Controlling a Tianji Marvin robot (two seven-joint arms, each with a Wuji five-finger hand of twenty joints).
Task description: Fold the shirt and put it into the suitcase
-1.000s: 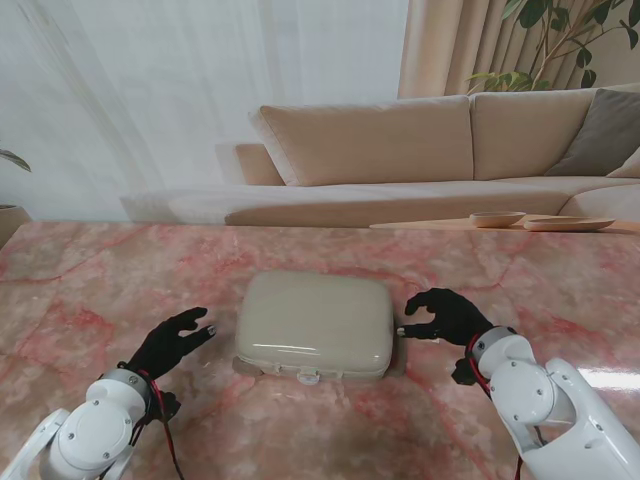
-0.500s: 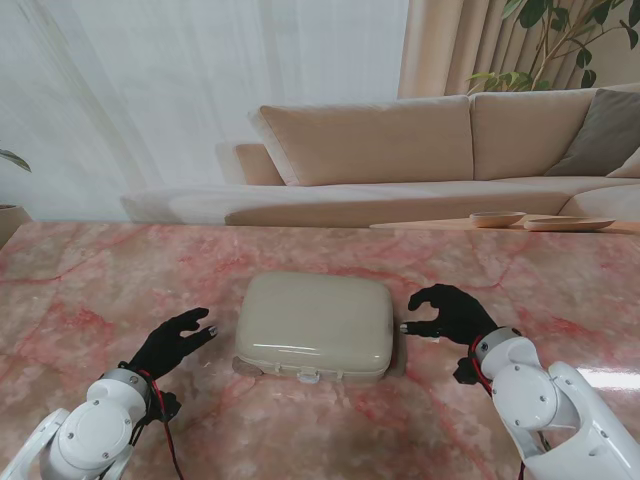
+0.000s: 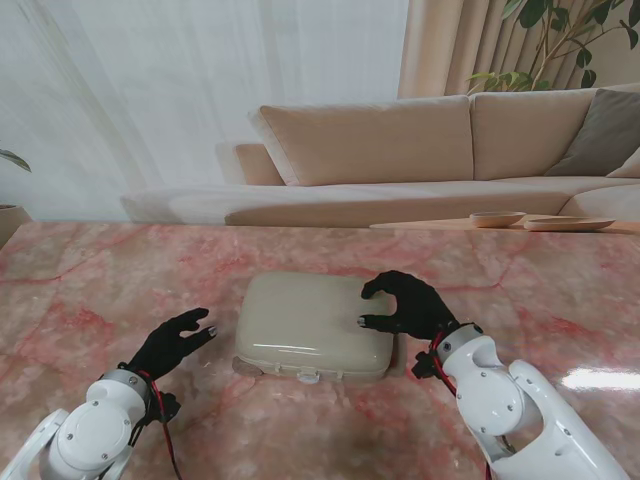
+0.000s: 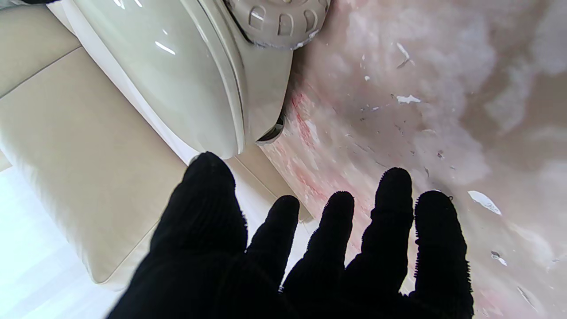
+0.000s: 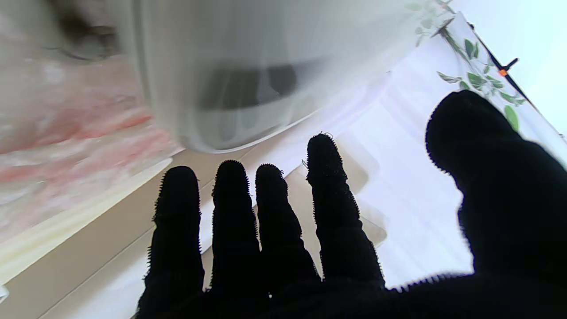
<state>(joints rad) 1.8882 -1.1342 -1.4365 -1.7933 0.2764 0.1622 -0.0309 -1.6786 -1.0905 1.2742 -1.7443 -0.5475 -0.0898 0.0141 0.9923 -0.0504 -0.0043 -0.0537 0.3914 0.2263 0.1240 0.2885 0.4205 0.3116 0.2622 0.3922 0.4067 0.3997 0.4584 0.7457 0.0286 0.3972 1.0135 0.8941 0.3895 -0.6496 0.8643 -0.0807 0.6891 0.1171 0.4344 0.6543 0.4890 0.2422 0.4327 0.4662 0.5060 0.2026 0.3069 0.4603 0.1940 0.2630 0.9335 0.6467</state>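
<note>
Item: closed beige hard-shell suitcase (image 3: 314, 325), centre of pink marble table (image 3: 90, 280). Shirt: not visible. Your right hand (image 3: 405, 303) hovers spread over its right edge, empty; left hand (image 3: 175, 340) waits spread beside it. Judged step: lid work; next, find the latch.

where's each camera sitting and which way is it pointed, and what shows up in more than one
Stand view: above the shoulders, looking down at the marble table with the sofa behind; shows both arms, left hand and right hand.
Left wrist view: looks along the open left hand's fingers at a wheeled corner of the closed suitcase.
Right wrist view: looks along the right hand's fingers at the blurred suitcase.
Shared: the suitcase appears in all three views; no shirt is visible.
</note>
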